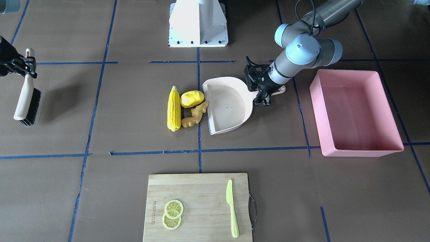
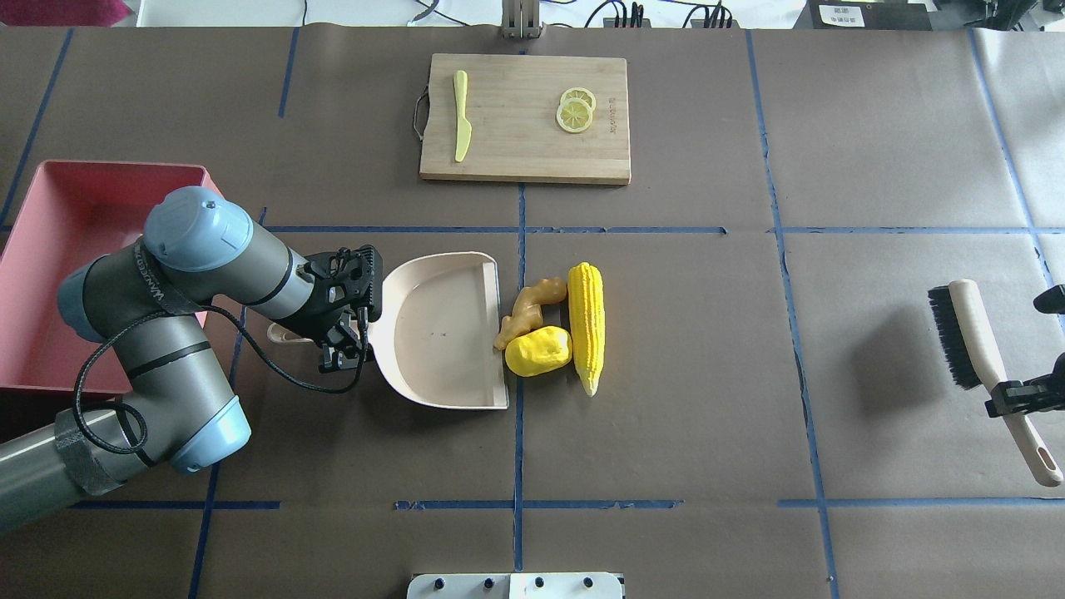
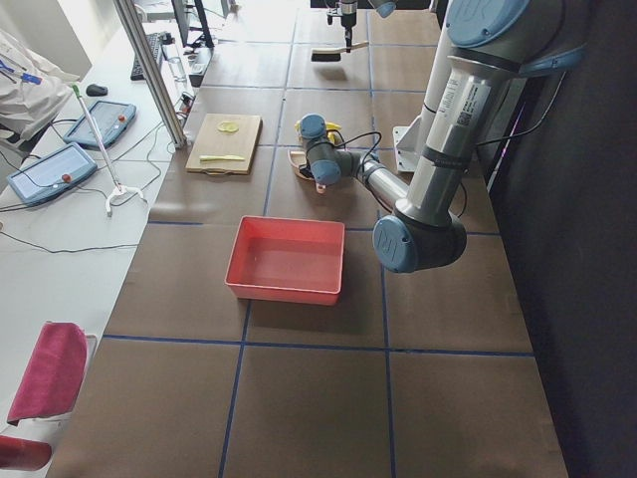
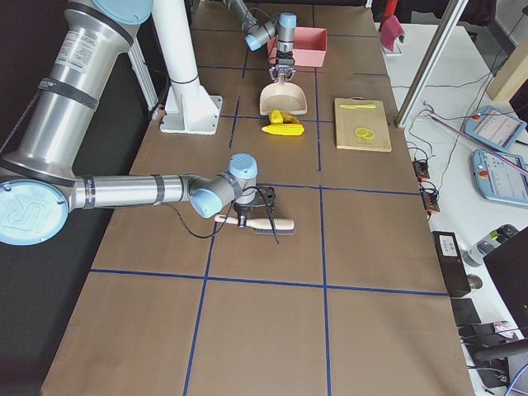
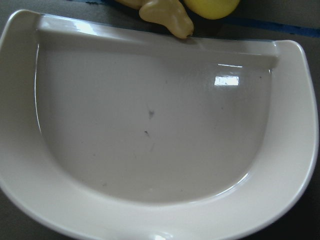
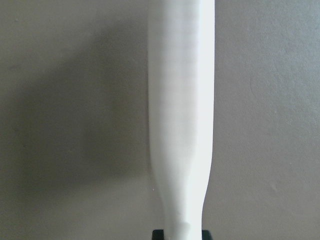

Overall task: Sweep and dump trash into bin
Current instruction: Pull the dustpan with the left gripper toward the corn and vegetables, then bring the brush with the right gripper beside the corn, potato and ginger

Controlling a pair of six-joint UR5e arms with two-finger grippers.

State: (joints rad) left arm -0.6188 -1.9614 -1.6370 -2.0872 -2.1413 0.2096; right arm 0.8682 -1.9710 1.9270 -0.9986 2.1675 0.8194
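Nearest the front-facing camera, at lower centre, the cutting board (image 1: 198,188) carries printed lettering along its left edge, too small to read. At the left frame edge, largely cut off, the right gripper (image 1: 25,65) is clamped on the handle of the brush (image 1: 24,97). At centre the left gripper (image 1: 261,88) is closing on the handle of the dustpan (image 1: 228,104). The corn cob (image 1: 173,108), yellow lump (image 1: 192,98) and ginger root (image 1: 195,114) lie at the pan's open lip, across the pan from that gripper, the ginger touching the lip, and the bin (image 1: 317,117) stands near it at right.
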